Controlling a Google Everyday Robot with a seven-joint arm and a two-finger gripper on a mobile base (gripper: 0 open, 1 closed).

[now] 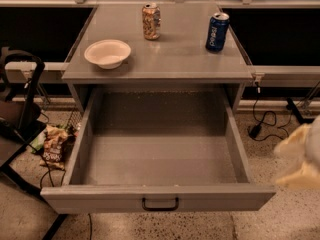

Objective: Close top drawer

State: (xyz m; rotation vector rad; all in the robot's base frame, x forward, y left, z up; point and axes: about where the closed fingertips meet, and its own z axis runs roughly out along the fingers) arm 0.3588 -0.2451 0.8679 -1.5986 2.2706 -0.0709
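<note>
The top drawer [159, 196] is a wide, deep grey drawer pulled far out of the grey cabinet [159, 74]. Its inside [160, 159] is bare. A small black bar handle [160, 204] sits at the centre of its front, near the bottom of the view. My gripper [300, 156] shows only as a pale cream shape at the right edge. It is to the right of the drawer's right side wall, apart from it, and above the floor.
On the cabinet top stand a white bowl [107, 53], a patterned can [151, 21] and a blue can [217, 31]. A black chair frame [20, 109] and snack bags [52, 146] are on the floor at left. Cables [262, 124] lie at right.
</note>
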